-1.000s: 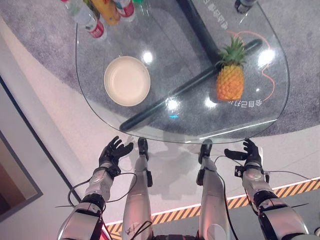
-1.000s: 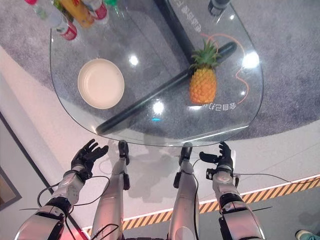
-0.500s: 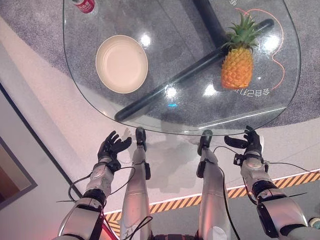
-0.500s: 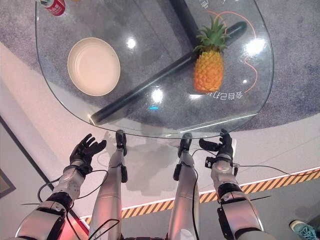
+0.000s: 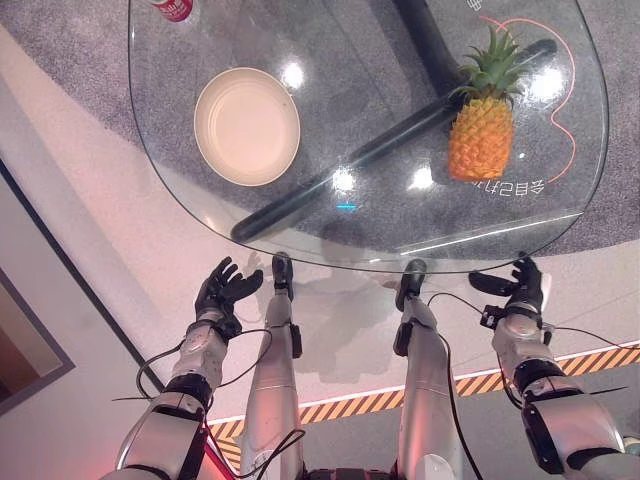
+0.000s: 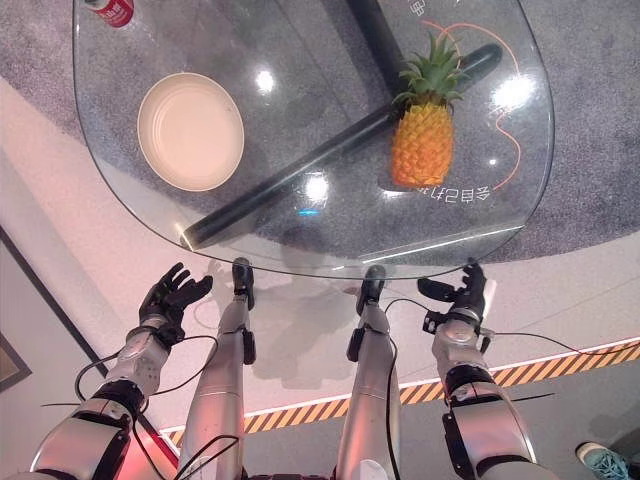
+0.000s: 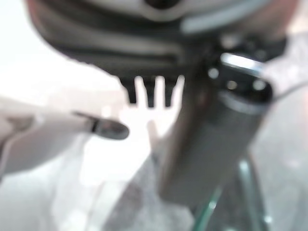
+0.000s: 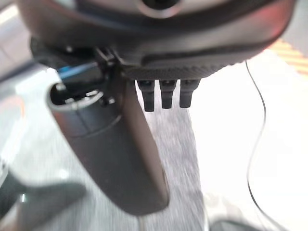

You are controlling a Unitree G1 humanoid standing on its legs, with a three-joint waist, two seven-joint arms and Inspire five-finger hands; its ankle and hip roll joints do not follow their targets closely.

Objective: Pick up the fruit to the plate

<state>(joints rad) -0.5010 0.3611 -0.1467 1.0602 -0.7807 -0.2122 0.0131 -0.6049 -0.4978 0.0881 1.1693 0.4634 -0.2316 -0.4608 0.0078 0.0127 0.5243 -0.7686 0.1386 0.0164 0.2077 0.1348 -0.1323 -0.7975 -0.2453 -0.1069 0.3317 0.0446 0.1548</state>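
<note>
Rounded glass tabletop point(image 5: 250, 215) seen from above, its near edge curving across the lower middle of the scene. Through the glass, a dark tubular bar of the table base point(image 5: 330, 185) runs diagonally beneath the top, crossed by a second dark bar point(image 5: 425, 40) toward the far side. Grey carpet point(image 5: 70, 60) lies under and around the table, bordered by pale floor point(image 5: 110, 200). A red-labelled bottle point(image 5: 172, 9) stands at the far left edge of the glass. Yellow-and-black hazard striping point(image 5: 340, 408) marks the floor nearest the viewer.

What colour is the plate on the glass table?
Plain cream, nothing on it. The plate shows best in the left eye view.
</note>
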